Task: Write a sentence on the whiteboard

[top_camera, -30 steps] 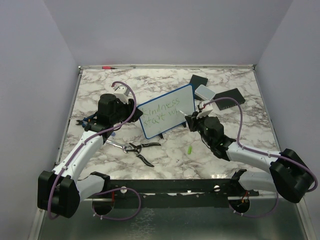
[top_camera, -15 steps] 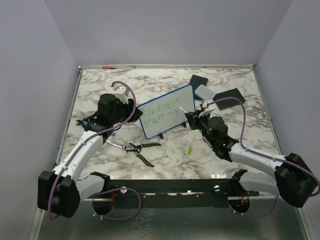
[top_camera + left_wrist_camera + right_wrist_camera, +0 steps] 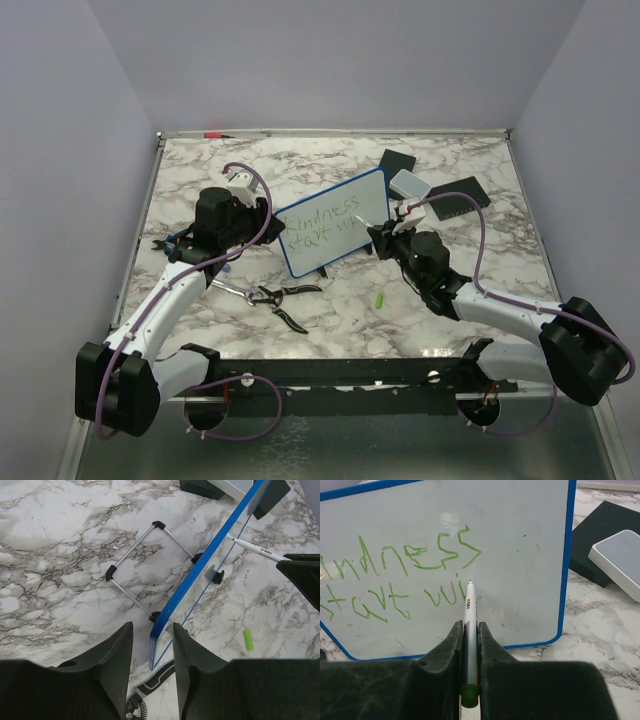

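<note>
The whiteboard (image 3: 335, 222), blue-framed, stands tilted on a wire stand (image 3: 145, 555). The sentence (image 3: 405, 575) is green, in two lines, and reads about "Kindness start wi". My right gripper (image 3: 469, 626) is shut on a white marker (image 3: 469, 610). The marker's tip touches the board just after "wi". In the top view the right gripper (image 3: 383, 237) sits at the board's lower right. My left gripper (image 3: 151, 627) is open. Its fingers (image 3: 117, 655) stand on either side of the board's blue left edge (image 3: 172, 612), with a gap on each side. In the top view the left gripper (image 3: 268, 222) is at the board's left end.
Pliers (image 3: 275, 297) lie in front of the board. A green marker cap (image 3: 380, 300) lies near the right arm. Two black pads (image 3: 397, 163) (image 3: 460, 197) and a pale box (image 3: 408, 183) lie behind the board. A red pen (image 3: 215, 133) lies at the back edge.
My right gripper moved only a little and stayed at the board with the marker. The left gripper and the board have not moved.
</note>
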`<action>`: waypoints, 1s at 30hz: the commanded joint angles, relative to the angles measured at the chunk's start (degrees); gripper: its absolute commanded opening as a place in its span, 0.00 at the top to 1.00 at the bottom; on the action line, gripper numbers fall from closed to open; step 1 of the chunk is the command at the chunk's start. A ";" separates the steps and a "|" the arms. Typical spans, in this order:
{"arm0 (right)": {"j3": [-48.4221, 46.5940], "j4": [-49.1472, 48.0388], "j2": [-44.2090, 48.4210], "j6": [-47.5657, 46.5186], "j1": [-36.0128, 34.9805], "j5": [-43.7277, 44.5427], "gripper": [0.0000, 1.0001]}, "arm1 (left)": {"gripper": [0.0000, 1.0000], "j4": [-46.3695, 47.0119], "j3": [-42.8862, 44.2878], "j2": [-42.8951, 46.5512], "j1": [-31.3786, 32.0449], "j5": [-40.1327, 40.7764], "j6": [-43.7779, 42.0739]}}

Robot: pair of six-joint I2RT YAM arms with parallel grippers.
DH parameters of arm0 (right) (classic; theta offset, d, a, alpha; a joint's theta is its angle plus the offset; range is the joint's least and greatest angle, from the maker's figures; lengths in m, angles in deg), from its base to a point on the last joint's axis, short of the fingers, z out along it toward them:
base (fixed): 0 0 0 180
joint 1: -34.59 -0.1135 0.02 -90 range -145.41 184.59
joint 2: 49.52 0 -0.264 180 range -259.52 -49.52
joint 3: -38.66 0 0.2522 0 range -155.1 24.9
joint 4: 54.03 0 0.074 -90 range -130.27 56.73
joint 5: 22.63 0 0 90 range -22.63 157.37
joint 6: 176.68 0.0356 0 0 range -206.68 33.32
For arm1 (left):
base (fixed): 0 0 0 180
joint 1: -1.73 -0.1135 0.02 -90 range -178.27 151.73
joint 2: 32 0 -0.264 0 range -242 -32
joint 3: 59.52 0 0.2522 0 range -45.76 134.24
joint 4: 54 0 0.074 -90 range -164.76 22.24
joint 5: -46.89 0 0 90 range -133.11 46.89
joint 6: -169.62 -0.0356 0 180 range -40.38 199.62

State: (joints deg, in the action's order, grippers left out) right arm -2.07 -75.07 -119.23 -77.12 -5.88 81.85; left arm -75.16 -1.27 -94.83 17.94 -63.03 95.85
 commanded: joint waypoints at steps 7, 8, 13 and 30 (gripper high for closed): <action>2.47 0.79 -0.62 2.96 -0.13 0.33 0.99 | 0.62 0.55 -0.54 1.47 -0.29 -0.73 -0.62; 2.56 0.87 -0.76 3.19 -0.14 0.23 0.99 | 0.62 0.58 -0.54 1.52 -0.30 -0.69 -0.60; 2.99 1.06 -1.02 3.73 -0.09 0.79 0.99 | 0.62 0.57 -0.63 1.57 -0.29 -0.73 -0.65; 1.91 1.64 -1.54 3.31 -0.09 4.24 0.99 | 0.62 0.58 -0.63 1.66 -0.25 -0.73 -0.64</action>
State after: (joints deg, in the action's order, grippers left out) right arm 0.16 -73.63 -121.11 -73.62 -5.88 83.14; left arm -75.16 -1.27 -94.24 17.94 -63.03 95.85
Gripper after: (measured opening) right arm 0.105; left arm 0.385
